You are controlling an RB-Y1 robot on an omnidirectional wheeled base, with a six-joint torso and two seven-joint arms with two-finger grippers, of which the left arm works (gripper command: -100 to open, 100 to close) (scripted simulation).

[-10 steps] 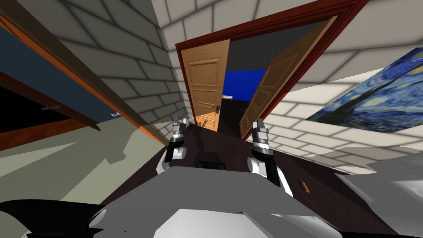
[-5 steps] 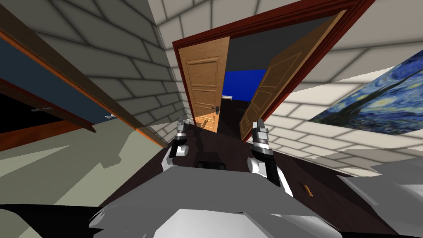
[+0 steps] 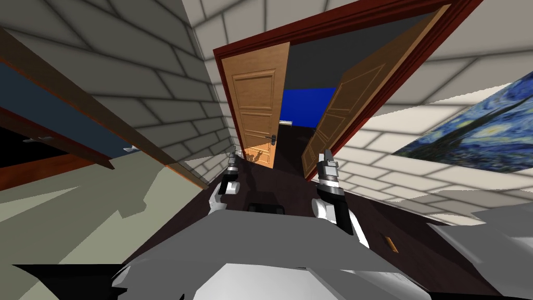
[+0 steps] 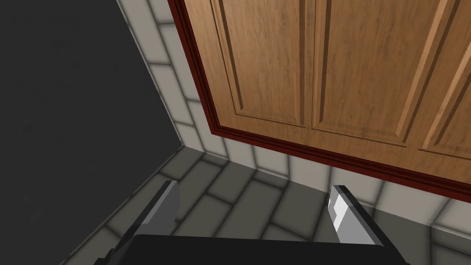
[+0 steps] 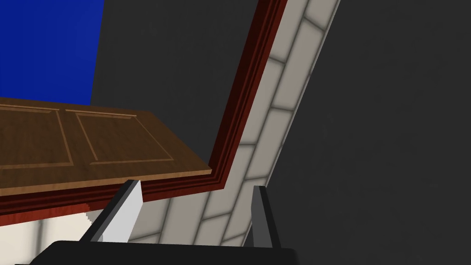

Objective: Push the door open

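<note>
Swinging my left gripper [image 3: 232, 155] inward toward the left door leaf [image 3: 255, 109].
It and the right gripper [image 3: 326, 153] gape wide, empty; the leaf is ajar, untouched.

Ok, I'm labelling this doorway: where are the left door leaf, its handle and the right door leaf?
left door leaf [image 3: 254, 94], head view, upper panel of its face
handle [image 3: 270, 137], head view, the dark lever
right door leaf [image 3: 354, 104], head view, middle of its face
</note>
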